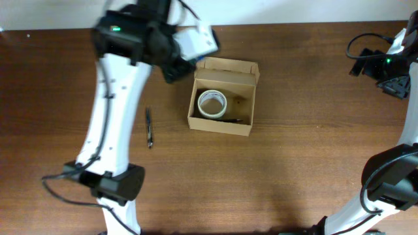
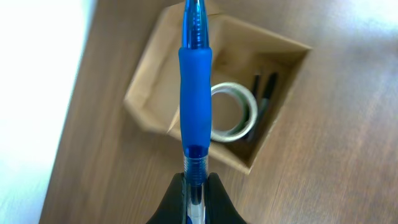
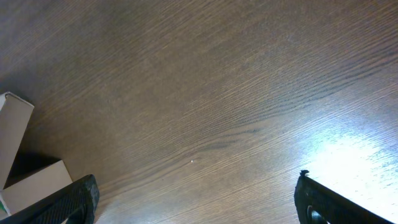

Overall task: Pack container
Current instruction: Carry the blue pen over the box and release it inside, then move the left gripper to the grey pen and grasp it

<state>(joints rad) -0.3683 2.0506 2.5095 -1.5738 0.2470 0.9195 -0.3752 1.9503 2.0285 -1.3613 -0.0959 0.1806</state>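
Our left gripper is closed tight on the blue pen, just upper left of the container at the frame's middle; our right gripper stands wide open, empty. Released here, the pen may strike the rim and fall outside.

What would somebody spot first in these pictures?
The bright blue pen grabs the eye, pinched in the left tool close to the open cardboard box in the middle of the table. Inside the box lies a roll of clear tape beside some dark pens. One more pen lies on the table left of the box.
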